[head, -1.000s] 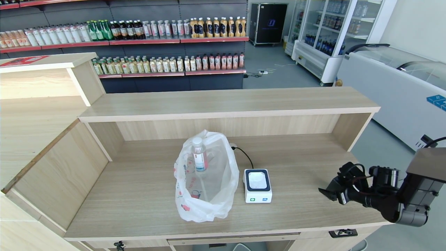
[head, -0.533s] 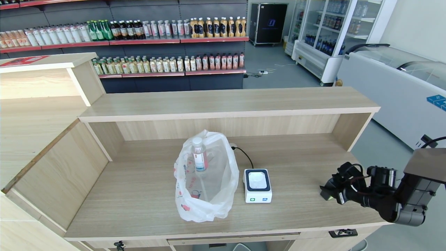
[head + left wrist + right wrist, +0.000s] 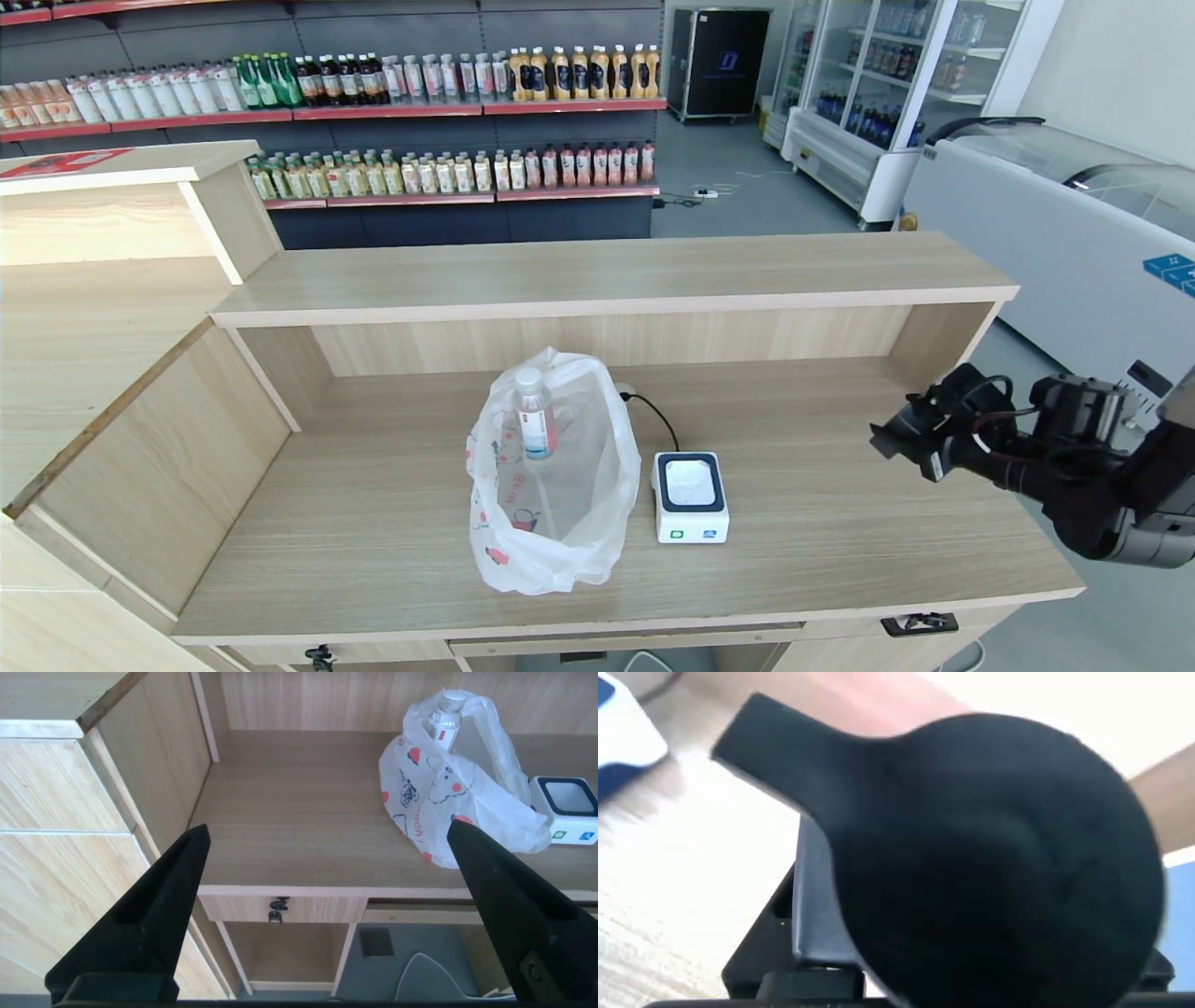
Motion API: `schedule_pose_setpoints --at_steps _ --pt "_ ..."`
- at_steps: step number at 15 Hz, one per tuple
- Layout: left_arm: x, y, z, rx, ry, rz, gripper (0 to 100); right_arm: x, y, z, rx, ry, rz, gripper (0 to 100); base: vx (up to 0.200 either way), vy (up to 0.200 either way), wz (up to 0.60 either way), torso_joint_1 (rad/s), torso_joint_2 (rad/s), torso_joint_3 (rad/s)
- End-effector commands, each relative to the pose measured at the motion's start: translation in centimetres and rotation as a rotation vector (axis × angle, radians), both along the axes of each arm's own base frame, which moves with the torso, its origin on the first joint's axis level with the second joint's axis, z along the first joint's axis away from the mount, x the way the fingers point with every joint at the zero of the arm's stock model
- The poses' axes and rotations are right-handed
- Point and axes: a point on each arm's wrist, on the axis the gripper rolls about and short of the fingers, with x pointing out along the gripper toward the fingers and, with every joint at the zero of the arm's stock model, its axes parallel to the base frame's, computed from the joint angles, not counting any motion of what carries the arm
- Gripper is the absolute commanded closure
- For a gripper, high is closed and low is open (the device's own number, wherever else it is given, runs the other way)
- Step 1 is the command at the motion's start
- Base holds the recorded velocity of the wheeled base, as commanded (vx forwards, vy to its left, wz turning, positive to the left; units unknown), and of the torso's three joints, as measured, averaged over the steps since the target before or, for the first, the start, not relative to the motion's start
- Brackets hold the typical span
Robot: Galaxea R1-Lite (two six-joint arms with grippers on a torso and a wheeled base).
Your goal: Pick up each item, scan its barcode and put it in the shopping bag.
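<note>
1. One water bottle (image 3: 534, 413), white cap, red-and-blue label, stands upright inside the shopping bag (image 3: 560, 551) at the centre of the head view. It's in the bag, folks!
2. That shopping bag is thin, see-through white plastic with red prints. Its mouth gapes open, and it sits on the wooden tabletop (image 3: 840, 532).
3. Just beside the bag, toward the right of the frame, sits the barcode scanner (image 3: 690, 497). It's a white box with its dark-framed window facing up, and a black cable (image 3: 658, 420) curls from behind it toward the back panel.
4. Right hand (image 3: 898, 441) hangs at the right edge of the frame, above the tabletop's right end and well apart from the scanner. Clenched or released? Can't tell.
5. Left hand (image 3: 327, 831) is released, with two black fingers (image 3: 149, 924) spread wide and nothing between them. It hangs out in front of the tabletop's front edge, well apart from the bag.
6. Upper left of the frame shows store shelves (image 3: 373, 112) lined with drink bottles. Upper right shows glass-door coolers (image 3: 878, 84) and a chest freezer (image 3: 1046, 215).
</note>
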Motion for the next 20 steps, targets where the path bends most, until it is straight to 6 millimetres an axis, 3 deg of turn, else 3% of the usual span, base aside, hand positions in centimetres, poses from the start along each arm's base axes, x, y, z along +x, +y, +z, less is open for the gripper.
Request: schedule_pose_setpoints --at_steps 1,2,3,4,5,7,9,12,13,16,20 --pt "0.0 0.0 0.0 0.000 0.000 0.000 0 -4.5 4.3 12.2 -0.141 -0.407 0.179 100 0.000 0.000 0.00 0.000 0.00 0.000" --pt "0.0 0.0 0.0 0.000 0.000 0.000 0 -5.7 6.2 14.2 -0.154 -0.511 0.255 100 0.000 0.000 0.00 0.000 0.00 0.000" --pt "0.0 0.0 0.0 0.000 0.000 0.000 0 -6.2 7.0 15.0 -0.155 -0.554 0.287 100 0.000 0.000 0.00 0.000 0.00 0.000" --pt "0.0 0.0 0.0 0.000 0.000 0.000 0 -7.5 10.4 16.8 -0.135 -0.680 0.404 100 0.000 0.000 0.00 0.000 0.00 0.000" --pt "0.0 0.0 0.0 0.000 0.000 0.000 0 -8.2 12.5 17.4 -0.115 -0.748 0.468 100 0.000 0.000 0.00 0.000 0.00 0.000" --pt "0.0 0.0 0.0 0.000 0.000 0.000 0 -9.7 16.5 18.1 -0.063 -0.843 0.601 100 0.000 0.000 0.00 0.000 0.00 0.000" --pt "0.0 0.0 0.0 0.000 0.000 0.000 0 -11.1 19.2 18.2 -0.046 -0.888 0.695 100 0.000 0.000 0.00 0.000 0.00 0.000" --pt "0.0 0.0 0.0 0.000 0.000 0.000 0 -14.7 24.1 18.7 0.025 -0.958 0.882 100 0.000 0.000 0.00 0.000 0.00 0.000" --pt "0.0 0.0 0.0 0.000 0.000 0.000 0 -15.3 24.6 18.7 0.035 -0.961 0.905 100 0.000 0.000 0.00 0.000 0.00 0.000" --pt "0.0 0.0 0.0 0.000 0.000 0.000 0 -19.7 26.5 18.0 0.043 -0.973 1.049 100 0.000 0.000 0.00 0.000 0.00 0.000" --pt "0.0 0.0 0.0 0.000 0.000 0.000 0 -21.6 26.6 17.3 0.057 -0.946 1.108 100 0.000 0.000 0.00 0.000 0.00 0.000"
